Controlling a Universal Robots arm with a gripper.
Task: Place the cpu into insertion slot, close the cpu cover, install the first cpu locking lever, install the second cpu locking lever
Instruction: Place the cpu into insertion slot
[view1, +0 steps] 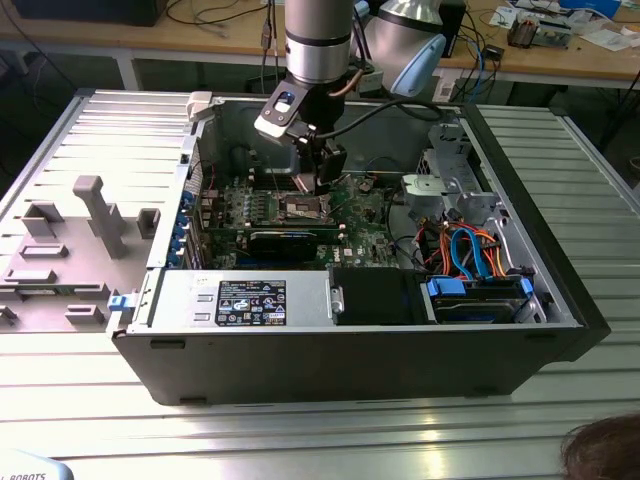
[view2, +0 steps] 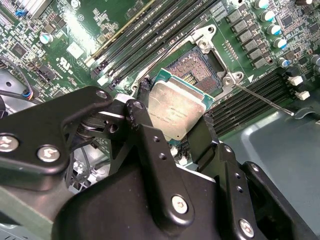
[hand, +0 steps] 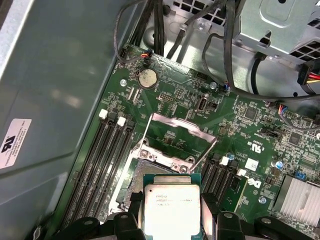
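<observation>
Black jaws are clamping the cpu (view2: 176, 111), holding it near the insertion slot (view2: 197, 67), cpu cover (hand: 182, 126) standing open.

The insertion slot (view2: 196, 69) sits on the motherboard (view1: 362, 218) inside the computer case (view1: 350, 370). The cpu (hand: 171, 212) hangs over the slot's edge, clamped in the gripper (view2: 173, 118). The cpu cover (hand: 182, 126) stands raised at the slot's far side, and memory slots (hand: 97, 165) flank the slot.
</observation>
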